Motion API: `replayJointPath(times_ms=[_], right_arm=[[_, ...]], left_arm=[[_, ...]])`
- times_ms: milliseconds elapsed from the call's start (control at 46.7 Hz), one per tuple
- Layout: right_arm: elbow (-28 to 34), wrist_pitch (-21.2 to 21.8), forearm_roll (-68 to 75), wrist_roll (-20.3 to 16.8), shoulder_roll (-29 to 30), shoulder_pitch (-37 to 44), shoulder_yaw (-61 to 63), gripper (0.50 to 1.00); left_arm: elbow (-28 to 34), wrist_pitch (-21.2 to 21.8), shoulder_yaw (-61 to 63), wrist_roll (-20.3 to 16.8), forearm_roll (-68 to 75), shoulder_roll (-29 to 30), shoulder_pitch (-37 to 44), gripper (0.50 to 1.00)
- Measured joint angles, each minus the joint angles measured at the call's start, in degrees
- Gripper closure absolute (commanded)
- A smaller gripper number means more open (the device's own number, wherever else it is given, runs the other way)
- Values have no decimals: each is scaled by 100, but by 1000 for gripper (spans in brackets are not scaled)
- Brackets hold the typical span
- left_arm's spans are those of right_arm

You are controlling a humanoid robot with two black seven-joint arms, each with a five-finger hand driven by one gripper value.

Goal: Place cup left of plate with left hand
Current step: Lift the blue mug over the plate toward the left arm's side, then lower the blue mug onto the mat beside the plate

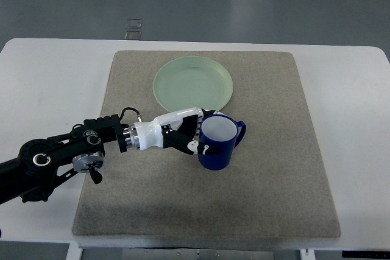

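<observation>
Blue cup [217, 144] is sitting upright on the grey mat [274, 168], just below the pale green plate [192, 84], handle pointing right. Left hand [194, 136] has its fingers wrapped around the cup's left side.

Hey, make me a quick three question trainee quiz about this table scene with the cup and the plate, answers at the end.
1. True or false: the blue cup stands upright on the grey mat.
2. Which hand is at the cup? A) left hand B) right hand
3. Fill in: in the picture, the cup is ____ the green plate, toward the robot.

Key: 1 true. 2 A; its fingers wrap the cup's side. 3 below; it is not yet left of the plate.
</observation>
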Motion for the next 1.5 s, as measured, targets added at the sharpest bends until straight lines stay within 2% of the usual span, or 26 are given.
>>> replayJointPath(times_ms=[428, 728, 1027, 1155, 1262, 1498], right_arm=[[-2, 0, 0, 2, 0, 0, 0, 568], [-1, 0, 0, 1, 0, 0, 0, 568], [-4, 0, 0, 0, 0, 1, 0, 568], [-2, 0, 0, 0, 0, 0, 0, 568], [-2, 0, 0, 0, 0, 0, 0, 568], [-2, 0, 0, 0, 0, 0, 0, 568]], left_arm=[[73, 392, -1151, -11, 9, 2, -47, 795], [594, 633, -1993, -18, 10, 126, -97, 795], [1079, 758, -2001, -185, 19, 531, -87, 789], [1320, 768, -1921, -380, 24, 645, -59, 789], [1449, 768, -1888, -540, 28, 692, 10, 782], [1560, 759, -1885, -636, 28, 691, 259, 769]])
